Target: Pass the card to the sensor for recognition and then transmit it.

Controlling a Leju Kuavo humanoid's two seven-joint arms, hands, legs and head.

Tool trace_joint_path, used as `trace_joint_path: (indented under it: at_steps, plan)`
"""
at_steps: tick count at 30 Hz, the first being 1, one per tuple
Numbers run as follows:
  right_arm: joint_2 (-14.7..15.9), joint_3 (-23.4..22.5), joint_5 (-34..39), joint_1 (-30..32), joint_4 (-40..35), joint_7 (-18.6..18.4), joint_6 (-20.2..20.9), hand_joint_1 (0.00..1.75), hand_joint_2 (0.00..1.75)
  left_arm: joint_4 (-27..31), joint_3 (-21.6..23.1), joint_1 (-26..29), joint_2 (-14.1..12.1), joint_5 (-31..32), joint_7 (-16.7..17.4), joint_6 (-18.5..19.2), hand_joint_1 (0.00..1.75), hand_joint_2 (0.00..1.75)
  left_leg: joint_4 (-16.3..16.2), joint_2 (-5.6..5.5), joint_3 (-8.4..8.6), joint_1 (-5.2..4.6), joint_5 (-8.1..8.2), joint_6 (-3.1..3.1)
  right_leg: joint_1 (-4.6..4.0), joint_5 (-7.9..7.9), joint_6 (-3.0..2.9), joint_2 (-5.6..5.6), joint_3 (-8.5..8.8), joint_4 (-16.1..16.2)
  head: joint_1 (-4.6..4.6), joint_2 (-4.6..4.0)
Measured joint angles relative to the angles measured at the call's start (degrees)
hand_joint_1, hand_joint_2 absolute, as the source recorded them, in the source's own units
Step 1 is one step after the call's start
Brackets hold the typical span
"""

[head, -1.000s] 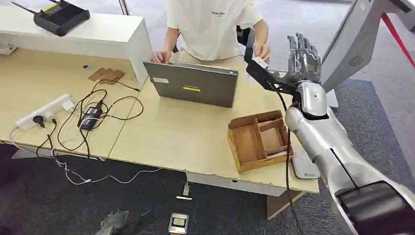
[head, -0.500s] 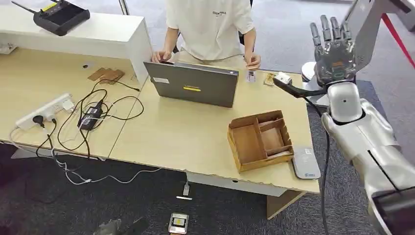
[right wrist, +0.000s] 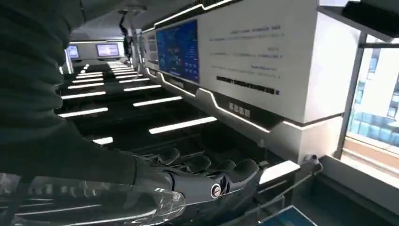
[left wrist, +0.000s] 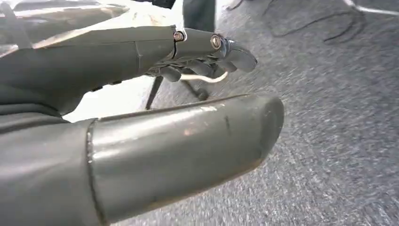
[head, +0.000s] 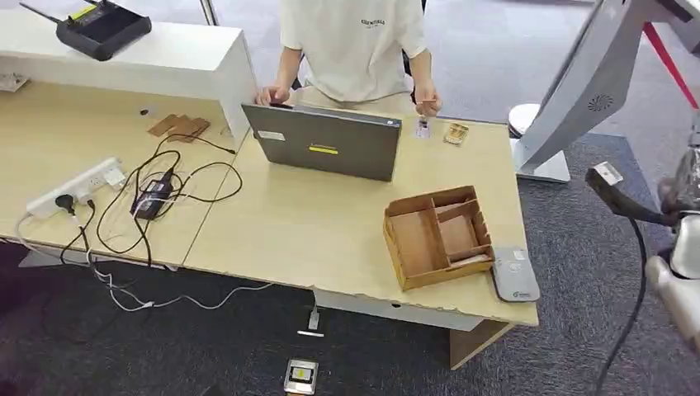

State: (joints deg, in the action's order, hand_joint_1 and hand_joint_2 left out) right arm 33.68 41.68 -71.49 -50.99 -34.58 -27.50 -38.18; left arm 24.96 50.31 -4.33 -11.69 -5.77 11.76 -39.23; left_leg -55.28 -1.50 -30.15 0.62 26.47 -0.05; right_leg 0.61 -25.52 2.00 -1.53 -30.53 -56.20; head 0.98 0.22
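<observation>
A small white card (head: 423, 129) lies on the far side of the wooden table (head: 314, 223), just under a person's hand (head: 427, 104). A second small patterned item (head: 455, 133) lies beside it. The grey-white sensor pad (head: 515, 275) sits at the table's near right corner. My right arm (head: 681, 264) is off the table at the picture's right edge. In the right wrist view my right hand (right wrist: 207, 178) has its fingers stretched out, holds nothing and points at a wall and ceiling. My left hand (left wrist: 207, 52) hangs over grey carpet with straight fingers and nothing in it.
A cardboard divided tray (head: 437, 235) stands left of the sensor. A person in a white shirt (head: 355, 45) sits behind a grey laptop (head: 326, 142). Cables, an adapter and a power strip (head: 74, 188) cover the left side. A white stand (head: 569, 91) rises at the right.
My right arm has swung from above the table's far right corner out to the right and down, off the table. The card stays on the table by the person's hand.
</observation>
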Motion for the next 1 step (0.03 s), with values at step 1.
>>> trace_joint_path:
  at_steps: [1]
  plan:
    - [0.4,-0.8,0.5,1.1,0.0,-0.1,-0.1,0.00,1.75,0.0,0.0,0.3,0.0,-0.5,-0.1,-0.3,0.00,0.00,0.0,0.00,0.01,0.00,0.00,0.00,0.00,0.00,0.00,0.00,-0.01,0.0,-0.02,0.00]
